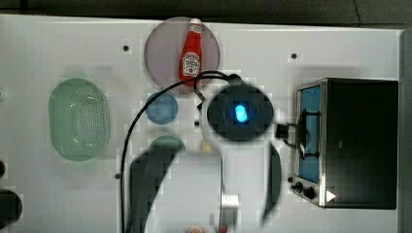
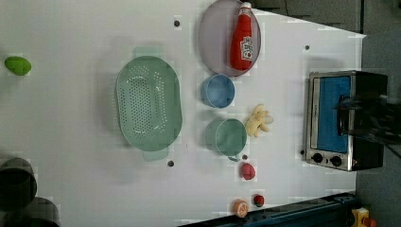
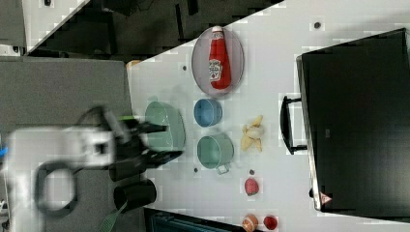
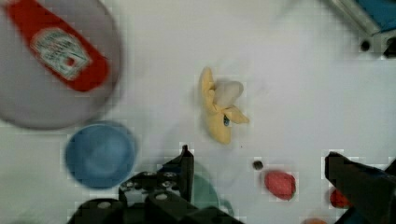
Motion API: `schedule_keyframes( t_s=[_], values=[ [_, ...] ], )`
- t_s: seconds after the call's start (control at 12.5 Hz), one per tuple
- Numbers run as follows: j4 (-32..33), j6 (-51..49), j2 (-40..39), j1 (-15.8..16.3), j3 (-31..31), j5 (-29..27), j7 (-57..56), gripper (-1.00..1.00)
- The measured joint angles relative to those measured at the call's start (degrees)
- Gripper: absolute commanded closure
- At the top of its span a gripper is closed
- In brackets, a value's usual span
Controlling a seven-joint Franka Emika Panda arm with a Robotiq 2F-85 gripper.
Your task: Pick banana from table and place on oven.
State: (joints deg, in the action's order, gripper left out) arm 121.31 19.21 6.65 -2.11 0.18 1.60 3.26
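Observation:
The banana (image 4: 218, 109), pale yellow and half peeled, lies on the white table (image 1: 73, 43) between the cups and the oven; it also shows as the banana (image 2: 257, 120) and the banana (image 3: 253, 134). The oven (image 1: 359, 141) has a black top, a silver frame and a blue glass door, and stands at the top view's right. My gripper (image 4: 257, 155) hangs above the table, open and empty, its dark fingers (image 4: 184, 163) spread wide, with the banana lying beyond the fingertips and apart from them. In the top view the arm (image 1: 240, 112) covers most of the banana.
A ketchup bottle (image 1: 191, 53) lies on a grey plate (image 1: 160, 48). A blue cup (image 1: 161, 108), a green cup (image 2: 226, 137) and a green colander (image 1: 79, 119) stand at the top view's left of the banana. A red fruit piece (image 2: 247, 170) and an orange one (image 2: 241, 207) lie near the table edge.

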Motion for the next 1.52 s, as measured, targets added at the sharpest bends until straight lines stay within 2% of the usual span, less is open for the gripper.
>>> schedule_keyframes(
  t_s=[0.16, 0.32, 0.56, 0.88, 1.04, 1.28, 1.44, 1.52],
  values=[
    [3.47, 5.92, -7.38, 0.32, -0.3, -0.96, 0.01, -1.0],
    [6.38, 10.67, -11.42, 0.51, -0.41, -1.5, 0.01, -1.0],
    [11.86, 19.6, -13.23, 1.11, -1.2, -1.49, 0.01, -1.0],
    [14.77, 31.54, -16.42, 1.04, -0.81, -0.86, 0.03, -1.0],
    [17.68, 34.17, -16.69, 1.26, -0.54, -0.38, 0.04, -1.0],
    [17.57, 41.95, -21.33, 1.71, -1.41, 0.03, 0.05, -1.0],
    [18.46, 45.03, -24.25, 1.34, -1.73, -1.63, 0.05, -1.0],
    [18.8, 45.98, -25.28, 0.78, -1.44, -1.14, 0.08, -0.92]
  ],
)
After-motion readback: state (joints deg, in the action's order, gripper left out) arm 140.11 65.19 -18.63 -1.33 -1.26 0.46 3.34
